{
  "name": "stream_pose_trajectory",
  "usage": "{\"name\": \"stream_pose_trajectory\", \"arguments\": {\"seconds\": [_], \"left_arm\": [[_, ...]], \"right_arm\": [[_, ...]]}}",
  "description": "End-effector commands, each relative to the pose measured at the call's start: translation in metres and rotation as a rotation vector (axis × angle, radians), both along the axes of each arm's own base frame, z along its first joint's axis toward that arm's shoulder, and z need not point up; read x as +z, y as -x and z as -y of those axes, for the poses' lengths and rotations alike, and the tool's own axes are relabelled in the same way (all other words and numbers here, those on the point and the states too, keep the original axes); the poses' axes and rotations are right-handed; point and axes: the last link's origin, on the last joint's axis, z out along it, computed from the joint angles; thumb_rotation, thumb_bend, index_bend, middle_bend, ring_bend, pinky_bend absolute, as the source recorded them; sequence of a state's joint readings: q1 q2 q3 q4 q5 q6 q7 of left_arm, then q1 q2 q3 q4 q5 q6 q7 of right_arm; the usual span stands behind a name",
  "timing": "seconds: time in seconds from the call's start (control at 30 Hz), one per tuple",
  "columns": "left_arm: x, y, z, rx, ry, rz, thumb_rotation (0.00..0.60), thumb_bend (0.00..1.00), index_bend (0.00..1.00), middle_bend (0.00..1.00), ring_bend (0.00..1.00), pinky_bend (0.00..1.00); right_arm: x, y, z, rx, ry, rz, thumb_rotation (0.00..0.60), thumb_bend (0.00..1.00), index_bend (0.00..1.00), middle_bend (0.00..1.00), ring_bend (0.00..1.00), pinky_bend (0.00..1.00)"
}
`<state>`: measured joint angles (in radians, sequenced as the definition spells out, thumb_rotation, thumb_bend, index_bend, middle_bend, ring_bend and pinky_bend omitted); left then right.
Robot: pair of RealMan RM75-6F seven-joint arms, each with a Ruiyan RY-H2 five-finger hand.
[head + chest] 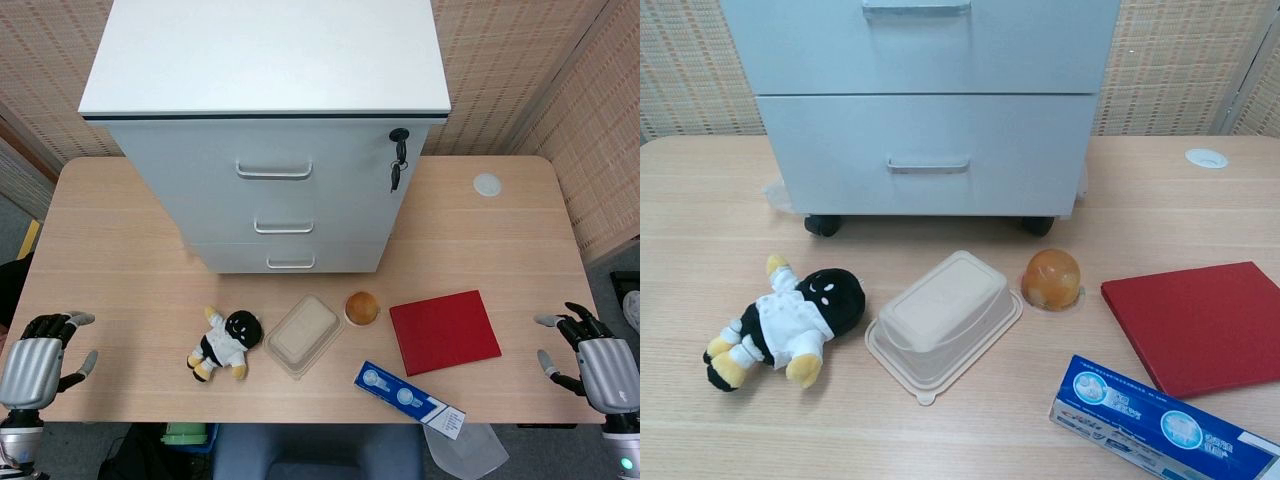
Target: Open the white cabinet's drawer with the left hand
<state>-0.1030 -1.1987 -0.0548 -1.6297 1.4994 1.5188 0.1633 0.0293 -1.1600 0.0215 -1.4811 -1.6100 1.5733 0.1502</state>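
- Left hand (38, 360): at near-left worktop corner, back of hand up, fingers apart & lightly curled, holding nothing. Shows in head view only.
- Right hand (597, 360): at near-right corner, mirrored pose, fingers spread, holding nothing. Head view only.
- Both hands well apart from the white cabinet (270, 130) and from all items btwn them.
- Worktop (120, 250): light wood, carries everything below.
- White cabinet: stands at rear-centre of worktop on black casters (821, 225). Three drawers stacked, all closed, fronts flush. Top drawer handle (273, 170), middle handle (283, 227), bottom handle (290, 263), each a horizontal bar.
- Lock (399, 136) at upper right of cabinet front, w/ keys hanging from it.
- Plush doll (225, 342): black head, white shirt, yellow feet; lying in front of cabinet, left of centre.
- Lidded container (300, 335): beige, translucent, lid on; just right of doll. Contents cannot be told.
- Round orange item (362, 307): just beside container, on its right; type unclear.
- Red book (444, 331): flat, right of orange item.
- Blue box (408, 398): long, lying near front edge, close to red book's near corner.
- White round disc (487, 184): set in worktop at rear right.
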Motion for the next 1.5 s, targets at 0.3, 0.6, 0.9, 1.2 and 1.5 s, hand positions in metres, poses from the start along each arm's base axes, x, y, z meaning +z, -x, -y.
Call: {"name": "stream_pose_trajectory", "arguments": {"seconds": [0.3, 0.6, 0.9, 1.2, 1.5], "left_arm": [[0.001, -0.001, -0.005, -0.022, -0.015, 0.010, 0.600, 0.29, 0.31, 0.32, 0.27, 0.23], [-0.001, -0.014, -0.019, -0.121, -0.015, 0.050, 0.600, 0.29, 0.34, 0.41, 0.37, 0.36], [-0.001, -0.048, -0.061, -0.290, 0.016, 0.090, 0.600, 0.29, 0.36, 0.73, 0.66, 0.75], [0.008, -0.098, -0.104, -0.429, 0.085, 0.141, 0.600, 0.60, 0.35, 0.98, 0.92, 1.00], [0.011, -0.147, -0.136, -0.473, 0.154, 0.149, 0.600, 0.72, 0.30, 1.00, 1.00, 1.00]], "right_arm": [[-0.004, 0.000, 0.001, -0.001, -0.008, 0.005, 0.600, 0.31, 0.32, 0.37, 0.32, 0.33], [-0.004, 0.001, 0.000, -0.006, -0.008, 0.008, 0.600, 0.31, 0.32, 0.37, 0.32, 0.33], [-0.005, 0.000, 0.003, -0.005, -0.014, 0.004, 0.600, 0.31, 0.32, 0.37, 0.32, 0.33], [-0.005, 0.000, 0.004, -0.015, -0.023, -0.001, 0.600, 0.31, 0.32, 0.37, 0.32, 0.33], [-0.009, 0.000, 0.006, -0.016, -0.032, 0.003, 0.600, 0.32, 0.32, 0.37, 0.32, 0.33]]}}
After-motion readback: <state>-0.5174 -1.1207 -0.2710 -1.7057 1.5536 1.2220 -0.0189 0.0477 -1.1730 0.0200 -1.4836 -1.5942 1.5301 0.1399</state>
